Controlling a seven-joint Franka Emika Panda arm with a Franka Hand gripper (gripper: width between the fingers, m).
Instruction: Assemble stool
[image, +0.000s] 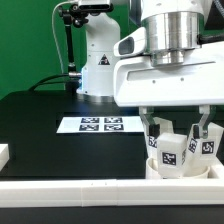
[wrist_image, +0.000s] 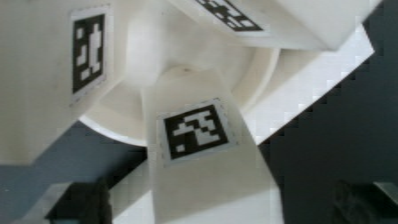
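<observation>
The round white seat (image: 182, 170) lies on the black table at the exterior view's lower right, against the front rail. Three white tagged legs stand up from it: one toward the exterior view's left (image: 153, 138), one in the middle (image: 170, 152), one toward the right (image: 208, 144). My gripper (image: 177, 125) hangs just above them, jaws open, one dark finger on each side of the middle leg. In the wrist view that leg (wrist_image: 196, 130) runs between my fingers (wrist_image: 80, 203) with dark gaps on both sides. The seat rim (wrist_image: 103, 122) and two other legs (wrist_image: 89, 48) (wrist_image: 240, 14) lie beyond it.
The marker board (image: 100, 124) lies flat on the table mid-left. A long white rail (image: 80, 190) runs along the front edge. A small white block (image: 3, 153) sits at the exterior view's left edge. The robot's base (image: 98, 62) stands at the back.
</observation>
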